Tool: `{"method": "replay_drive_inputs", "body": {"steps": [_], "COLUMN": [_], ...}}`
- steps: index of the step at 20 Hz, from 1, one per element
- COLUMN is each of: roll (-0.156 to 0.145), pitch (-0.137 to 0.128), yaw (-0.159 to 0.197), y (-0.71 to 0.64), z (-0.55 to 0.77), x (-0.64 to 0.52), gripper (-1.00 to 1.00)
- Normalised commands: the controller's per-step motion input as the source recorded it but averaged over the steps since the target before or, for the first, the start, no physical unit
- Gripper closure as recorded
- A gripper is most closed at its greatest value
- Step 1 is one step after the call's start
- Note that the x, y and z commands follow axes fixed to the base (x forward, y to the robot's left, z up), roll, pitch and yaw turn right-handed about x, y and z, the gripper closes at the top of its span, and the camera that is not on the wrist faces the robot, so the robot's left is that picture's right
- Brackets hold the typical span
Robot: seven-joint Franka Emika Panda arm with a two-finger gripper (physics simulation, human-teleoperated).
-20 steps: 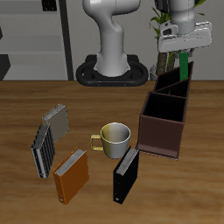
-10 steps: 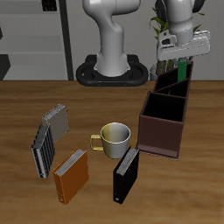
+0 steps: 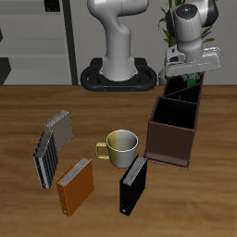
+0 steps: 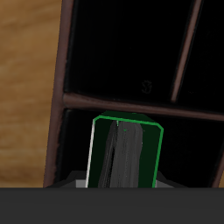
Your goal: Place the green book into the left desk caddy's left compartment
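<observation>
My gripper (image 3: 193, 72) is shut on the green book (image 3: 193, 81) and holds it upright. Only a short green strip shows below the fingers in the exterior view. The book's lower end dips into the back part of the left desk caddy (image 3: 181, 92), the reddish-brown open box with dark compartments. In the wrist view the green book (image 4: 127, 150) hangs over a dark compartment, bounded by the caddy's wall (image 4: 63, 70) and a cross wall (image 4: 140, 110). A thin divider (image 4: 187, 52) shows farther on. I cannot tell whether the book touches the floor.
The front compartment is part of the same reddish-brown caddy. A cream mug (image 3: 120, 146), a black book (image 3: 133, 183), an orange-brown book (image 3: 74, 183) and grey striped books (image 3: 54, 143) lie nearer the front edge. The robot base (image 3: 118, 76) and a plant (image 3: 170, 28) stand at the back.
My gripper has come down with the green book. Less of the book shows above the caddy's rim now than a second ago. Nothing else moved.
</observation>
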Motion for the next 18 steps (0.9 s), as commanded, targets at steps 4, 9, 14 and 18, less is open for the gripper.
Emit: {"method": "replay_drive_inputs", "body": {"steps": [4, 9, 14, 18], "roll": [0.088, -0.021, -0.029, -0.078], "pitch": [0.049, 0.002, -0.005, -0.002], "yaw": [0.028, -0.018, -0.010, -0.036], "y": [0.05, -0.13, -0.15, -0.32], "z": [-0.13, 0.08, 0.10, 0.15], "x": [-0.12, 0.01, 0.05, 0.32], "gripper": [-1.00, -1.00, -1.00, -1.00]}}
